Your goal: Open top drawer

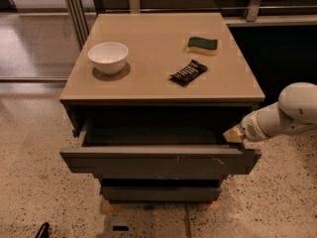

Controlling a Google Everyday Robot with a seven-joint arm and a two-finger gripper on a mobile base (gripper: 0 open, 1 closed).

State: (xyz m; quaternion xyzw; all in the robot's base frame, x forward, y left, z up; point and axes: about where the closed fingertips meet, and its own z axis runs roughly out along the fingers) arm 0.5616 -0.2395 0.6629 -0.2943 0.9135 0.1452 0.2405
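At the right end of the top drawer (158,161), the gripper (234,134) sits against the upper edge of the drawer front, and its white arm (292,113) reaches in from the right. Grasping or just touching? I cannot tell. The top drawer stands pulled out toward the near side, its dark interior showing. Up on the cabinet top (148,86) there's a white bowl (108,57) at left, a green sponge (202,45) far right and a dark snack packet (188,72) nearer. A narrower grey drawer (161,192) sits further back beneath.
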